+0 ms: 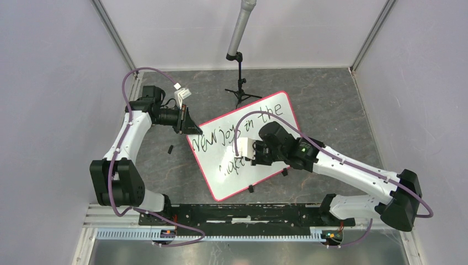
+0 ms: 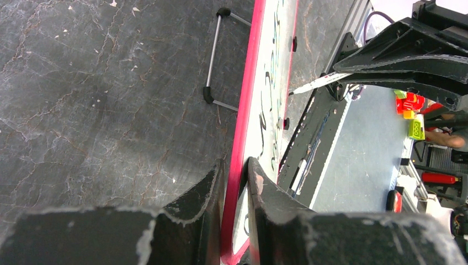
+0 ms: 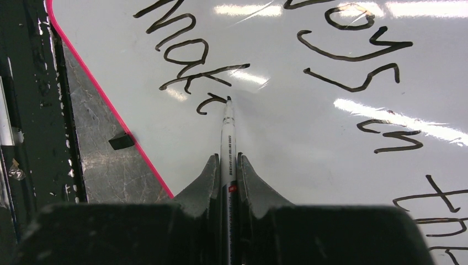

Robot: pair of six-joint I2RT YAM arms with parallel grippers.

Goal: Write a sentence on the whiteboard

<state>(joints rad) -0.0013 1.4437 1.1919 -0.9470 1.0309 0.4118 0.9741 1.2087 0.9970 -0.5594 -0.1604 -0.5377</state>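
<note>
left fingers (image 1: 191, 128) at a corner of the tilted whiteboard (image 1: 227, 185), right arm (image 1: 353, 168) over the sentence (image 1: 221, 138).

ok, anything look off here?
The whiteboard is propped at a slant on the table, its rim pinched by the left gripper. A small black piece lies loose beside its left edge, apart from it. No spill or damage visible.

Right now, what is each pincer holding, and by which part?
The left pincer clamps the whiteboard by its pink rim, one finger on each face. The right pincer grips a marker by its barrel, tip end sticking out.
</note>
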